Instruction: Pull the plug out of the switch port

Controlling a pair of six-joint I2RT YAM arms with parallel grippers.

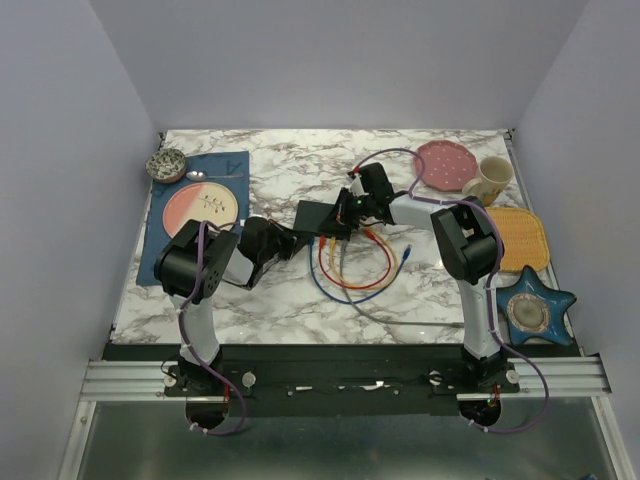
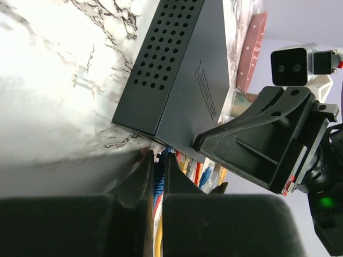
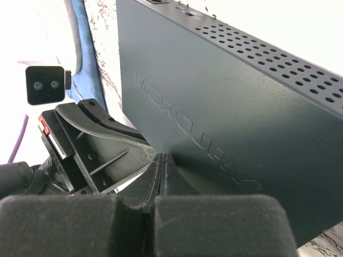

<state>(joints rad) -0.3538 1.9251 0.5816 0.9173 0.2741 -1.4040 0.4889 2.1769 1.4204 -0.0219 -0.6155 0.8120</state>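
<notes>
Since the sockets run along the edge of the switch (image 1: pixel 320 216) that faces our arm bases, everything turns on that edge. The cables (image 1: pixel 345 265) leave it and loop away from the switch toward the near side of the table (image 1: pixel 260 300).

Our left gripper (image 2: pixel 158 159) is the nearer one to the sockets. It sits at the switch's socket edge, close to the corner where the perforated side wall meets it. Its jaws stand narrow, with a blue plug (image 2: pixel 158 184) in the slit between them. We judge that it is clamped on the plug itself or on the cable just behind it. The wrist view does not let us tell which, nor whether any latch tab is pressed.

We read the plug's long axis as square to the socket edge. So the pull should go straight out from the switch, along the cable's line, not sideways or upward.

Our right gripper (image 3: pixel 162 160) comes in from the switch's far-right side, fingers pressed together and holding nothing. Their tips rest on the lettered top face of the switch. To us this looks like a hold-down, so the box cannot slide along when the plug is drawn.

The switch itself lies flat on the marble, between the two grippers.
</notes>
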